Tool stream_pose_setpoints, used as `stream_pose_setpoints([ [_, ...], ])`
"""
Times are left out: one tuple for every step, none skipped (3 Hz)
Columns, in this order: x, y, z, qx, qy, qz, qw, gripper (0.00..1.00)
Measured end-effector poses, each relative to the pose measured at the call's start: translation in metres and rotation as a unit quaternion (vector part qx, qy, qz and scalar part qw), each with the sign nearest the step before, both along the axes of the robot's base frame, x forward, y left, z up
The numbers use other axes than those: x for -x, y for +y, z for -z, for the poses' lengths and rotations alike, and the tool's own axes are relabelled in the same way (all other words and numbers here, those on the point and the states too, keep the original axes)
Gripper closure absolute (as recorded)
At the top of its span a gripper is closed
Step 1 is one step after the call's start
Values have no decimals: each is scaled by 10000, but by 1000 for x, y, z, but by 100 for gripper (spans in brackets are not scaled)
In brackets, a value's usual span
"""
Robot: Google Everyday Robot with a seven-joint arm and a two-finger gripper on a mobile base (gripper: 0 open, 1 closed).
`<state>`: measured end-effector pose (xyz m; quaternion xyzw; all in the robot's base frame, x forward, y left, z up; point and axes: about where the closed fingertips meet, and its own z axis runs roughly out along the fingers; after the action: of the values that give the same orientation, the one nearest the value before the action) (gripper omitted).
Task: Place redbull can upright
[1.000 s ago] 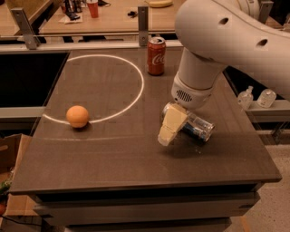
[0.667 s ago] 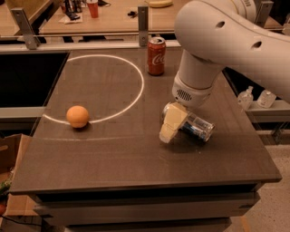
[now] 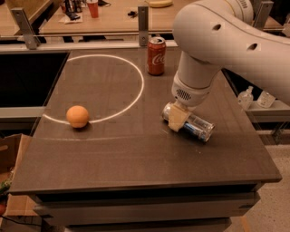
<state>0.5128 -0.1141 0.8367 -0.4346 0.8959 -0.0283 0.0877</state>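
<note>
Gripper (image 3: 178, 118) is low over the table's (image 3: 136, 158) right half, fingers closing on the redbull can (image 3: 197, 128), which lies on its side. Coca-Cola can (image 3: 156, 55) stands upright behind, apart.

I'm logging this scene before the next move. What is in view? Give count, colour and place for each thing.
drink can: one, silver and blue, lying on its side on the table's right half
cola can: one, red, upright near the table's far edge
orange: one, orange, left side, at the ring's near edge
ring: one, white, marked on the table's far left part
table: one, dark brown, centre
small bottles: two, clear, on a ledge right of the table
cardboard box: one, brown, lower left
cup: one, red, on the wooden bench behind
arm: one, white, from upper right
pincer: one, beige, down at the drink can
</note>
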Motion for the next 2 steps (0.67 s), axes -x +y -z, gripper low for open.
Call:
stream_pose_setpoints([
  [-1, 2, -9, -70, -119, -100, 9999, 64],
  [-2, 10, -36, -539, -459, -393, 9967, 88],
])
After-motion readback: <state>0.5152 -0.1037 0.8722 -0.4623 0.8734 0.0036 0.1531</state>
